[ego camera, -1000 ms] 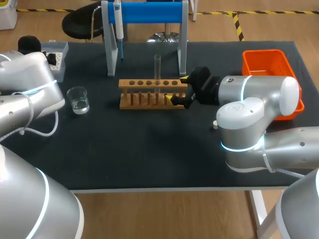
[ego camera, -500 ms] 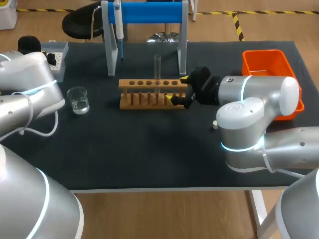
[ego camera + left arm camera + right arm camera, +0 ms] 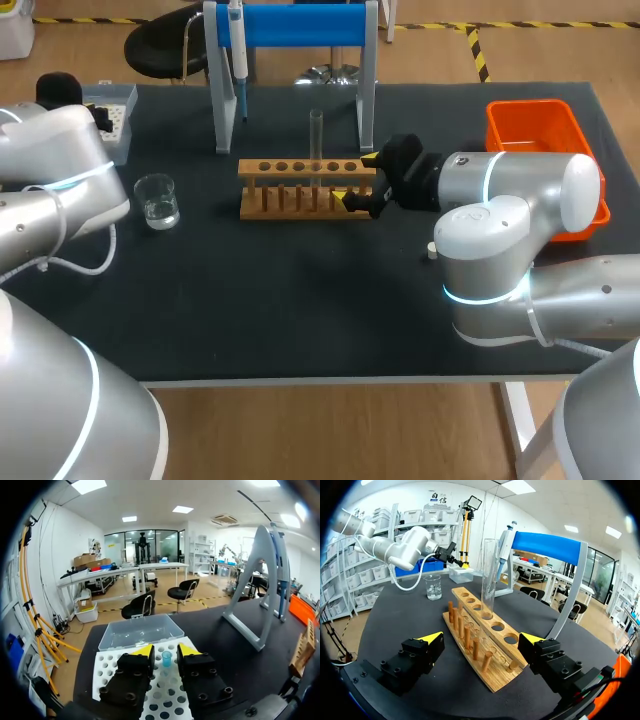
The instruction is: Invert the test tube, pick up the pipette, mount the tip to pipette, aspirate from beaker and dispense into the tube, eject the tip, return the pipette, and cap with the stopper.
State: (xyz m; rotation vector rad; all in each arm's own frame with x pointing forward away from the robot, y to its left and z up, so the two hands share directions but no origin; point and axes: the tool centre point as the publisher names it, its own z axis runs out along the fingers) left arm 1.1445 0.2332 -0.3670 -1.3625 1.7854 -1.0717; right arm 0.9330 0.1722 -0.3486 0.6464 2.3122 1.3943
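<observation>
"Two grippers; does either hold anything?"

"Neither. The right gripper (image 3: 355, 177) stands wide open at the three o'clock end of the pale wooden test-tube rack (image 3: 270, 168), a yellow finger on either side of that end, touching nothing. The left gripper (image 3: 166, 652) hangs over the white perforated tip box (image 3: 107, 672), fingers a narrow gap apart. A small blue pipette tip (image 3: 166, 658) seated in the box shows through the gap, ungripped."

"And the clear glass test tube (image 3: 316, 145)?"

"Upright in a rack hole, mouth up, so the inverting looks done and it is ready for filling."

"Why is the left arm there?"

"Likely to be close to the tips. The white-and-blue pipette (image 3: 238, 55) hangs untouched on the blue-barred stand (image 3: 300, 25) at the rack's twelve o'clock. The small glass beaker of clear liquid (image 3: 157, 200) sits at nine, and a little white plug (image 3: 432, 250), likely the stopper, lies near four."
</observation>
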